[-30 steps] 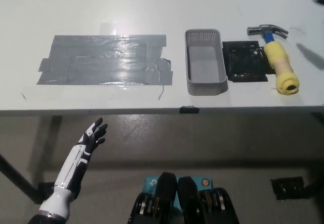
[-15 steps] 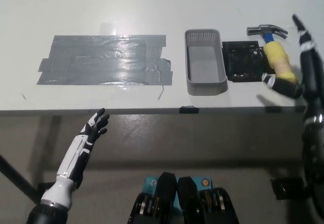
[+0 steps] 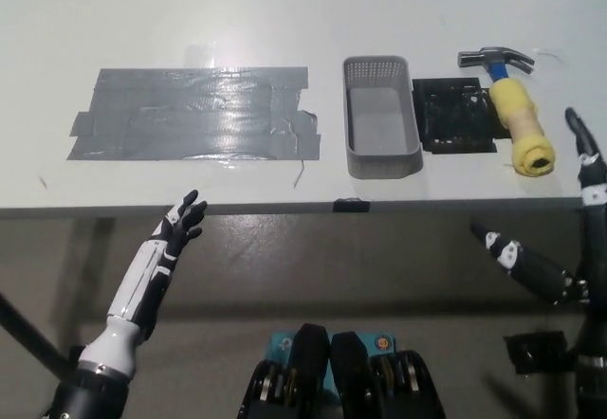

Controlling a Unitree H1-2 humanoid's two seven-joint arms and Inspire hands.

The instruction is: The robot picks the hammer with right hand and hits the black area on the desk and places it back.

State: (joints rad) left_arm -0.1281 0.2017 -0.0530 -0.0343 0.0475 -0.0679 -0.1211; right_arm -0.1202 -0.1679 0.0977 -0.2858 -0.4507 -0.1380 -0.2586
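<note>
- I see the hammer (image 3: 515,106) lying flat on the white worktop (image 3: 190,11) at its right end, metal head toward the far side, yellow padded handle pointing at the near edge.
- The black area (image 3: 457,116) sits just left of the handle, touching or slightly under it; I cannot tell which.
- A grey mesh basket (image 3: 381,116) stands just beside the black area on its left, with nothing in it that I can make out.
- Further left, well apart from the hammer, a wide patch of grey tape (image 3: 194,113) is stuck flat on the worktop.
- My right robot hand (image 3: 560,220) is at the right edge of the view, in front of the worktop's near edge, fingers spread wide and holding nothing, clear of the hammer.
- My left robot hand (image 3: 180,225) rests low at the left, in front of the near edge, fingers apart and empty.
- Nothing lies between the right robot hand and the hammer handle.
</note>
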